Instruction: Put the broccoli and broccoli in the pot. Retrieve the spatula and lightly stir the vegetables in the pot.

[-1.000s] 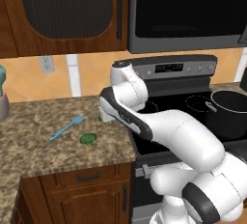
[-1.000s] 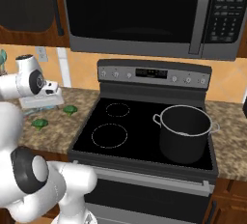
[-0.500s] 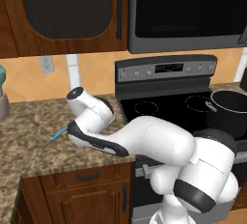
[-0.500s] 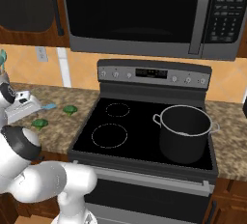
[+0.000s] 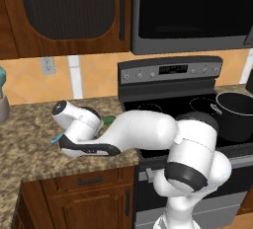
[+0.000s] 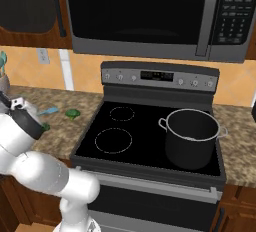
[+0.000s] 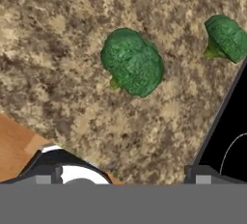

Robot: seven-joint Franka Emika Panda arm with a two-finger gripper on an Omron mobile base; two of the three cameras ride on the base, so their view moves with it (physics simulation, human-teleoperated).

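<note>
- Granite counter [image 6: 75, 126] lay left of the black stove [image 6: 150, 141].
- We saw the spatula [image 6: 48, 111] on the counter, a floret [image 6: 73, 113] just right of it.
- Our hand view looked down on a broccoli [image 7: 132, 63] with the second [image 7: 226, 37] near the stove edge.
- Fingertips [image 7: 46, 170] stood wide apart, gripping nothing.
- The pot [image 6: 192, 137] sat on the stove's right.

Two broccoli [image 7: 132, 62] [image 7: 226, 37] on counter [image 7: 72, 35], pot [image 6: 192, 137] on stove [image 6: 145, 146].

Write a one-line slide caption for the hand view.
Hand camera looks down on two broccoli florets lying apart on the speckled counter beside the black stovetop.
</note>
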